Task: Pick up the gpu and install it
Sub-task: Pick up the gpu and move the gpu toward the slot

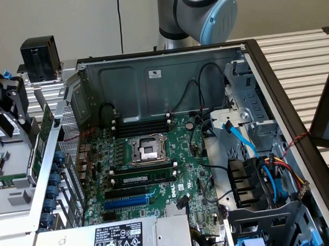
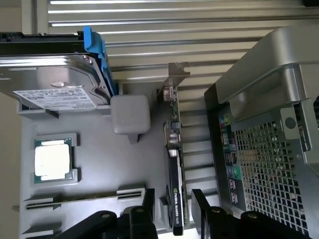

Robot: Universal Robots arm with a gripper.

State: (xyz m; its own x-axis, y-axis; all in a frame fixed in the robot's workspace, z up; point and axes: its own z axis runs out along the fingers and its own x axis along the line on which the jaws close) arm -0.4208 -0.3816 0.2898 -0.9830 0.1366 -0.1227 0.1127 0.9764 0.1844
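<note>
**Claw astride the gpu, nothing lifted yet**

The gpu stands on its long edge in a slot of the grey tray, along the tray edge that faces the case. Its silver bracket is at the end away from the claw, and its black shroud end lies between the fingers.

The claw is released. One finger is on one side of the card and its partner on the other. A thin gap shows on both sides, so neither pad presses the card. I judge this to be the approach to the pick-up, with the grip itself not yet made.

The rest of the tray is undisturbed. A hard drive with a blue rail, a cpu and a RAM stick each lie in their own recess, well apart from the card.

In the exterior view the case lies open on the slatted counter, with the motherboard facing up. The blue slot, near the power supply, holds no card. No fan shroud shows anywhere on the board.

As the pictures stand, no part of the task is finished. The card rests in the tray outside the case, so the grasp, the lift out of the tray slot and the seating in the board are all not yet done. What is in place is the alignment: the open fingers bracket the card squarely, parallel to its faces.
</note>
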